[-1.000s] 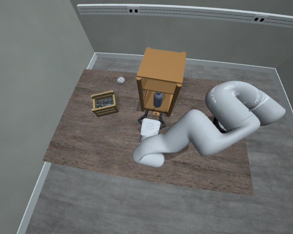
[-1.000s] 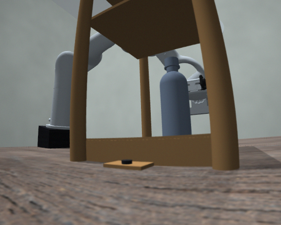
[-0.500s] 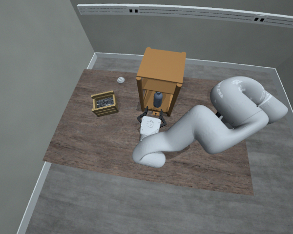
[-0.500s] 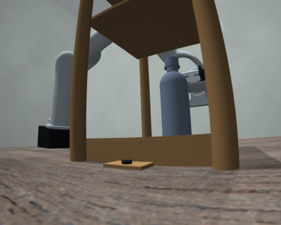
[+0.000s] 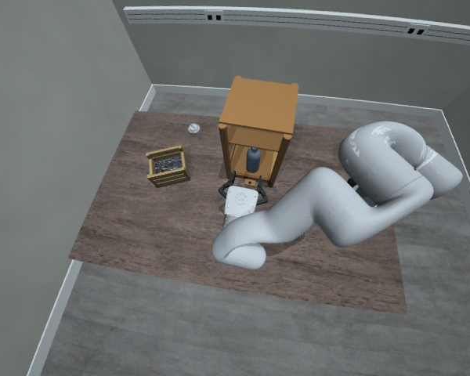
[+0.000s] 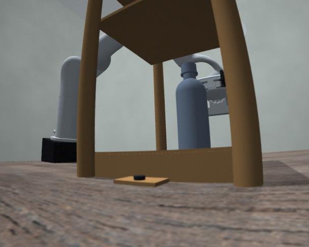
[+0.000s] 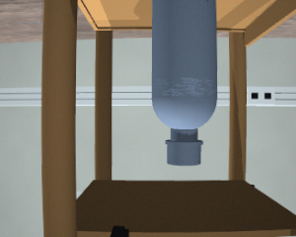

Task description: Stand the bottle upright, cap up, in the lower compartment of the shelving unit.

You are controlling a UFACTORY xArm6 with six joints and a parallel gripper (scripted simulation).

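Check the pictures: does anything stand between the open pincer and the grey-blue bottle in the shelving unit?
Nothing visible does. The open pincer faces the upright grey-blue bottle through the open front of the orange wooden shelving unit.

And here's the arm [image 5: 348, 202], all smooth, glossy pale grey-white shell, thick rounded tubes joined by bulbous elbows, with bright glints catching on the big upper bend. A thin dark seam line rings one fat segment near that bend. Down at the wrist there's a boxy white housing with a faint circle of small dots stamped on its flat face. The gripper [image 5: 244, 181] is matt black: angular linkage bars flaring out either side of the white block, slim dark fingers [image 5: 233, 176] at the ends. From the exterior view, the column rises off a squat black base block [image 6: 58, 150], with a little stud low on the collar.
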